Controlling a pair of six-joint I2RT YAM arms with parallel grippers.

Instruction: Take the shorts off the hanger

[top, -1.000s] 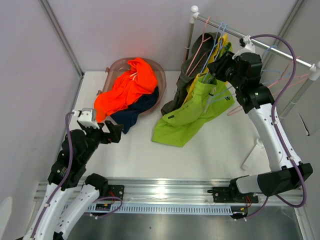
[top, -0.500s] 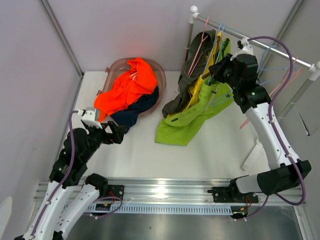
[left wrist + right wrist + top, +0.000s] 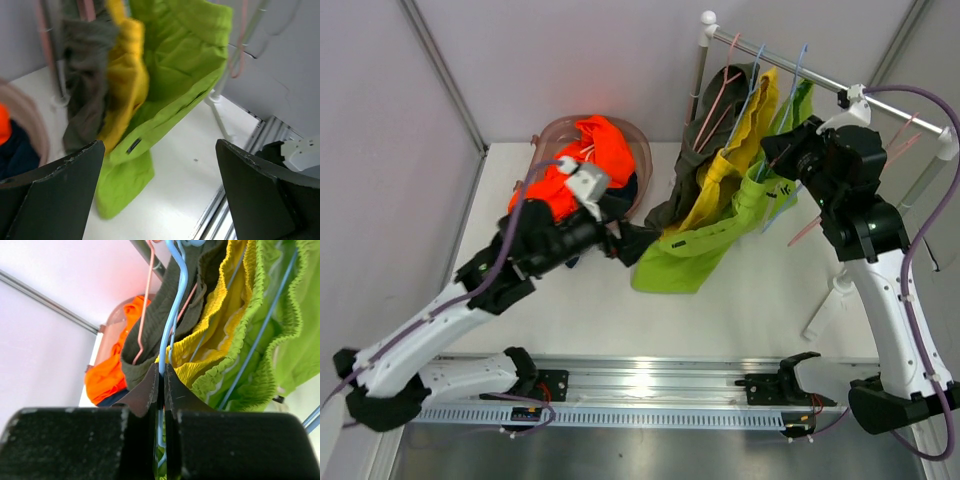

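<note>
A white table (image 3: 590, 310) carries a translucent pinkish plastic tub (image 3: 550, 132) at its far left side. A metal clothes rail (image 3: 820, 76) with white end knobs slants over the far right corner, its white leg (image 3: 828, 308) standing on the table. A ribbed aluminium track (image 3: 650, 378) runs along the near edge

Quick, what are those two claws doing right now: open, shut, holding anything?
Left gripper: jaws open, holding nothing.
Right gripper: jaws shut on a blue hanger.
</note>
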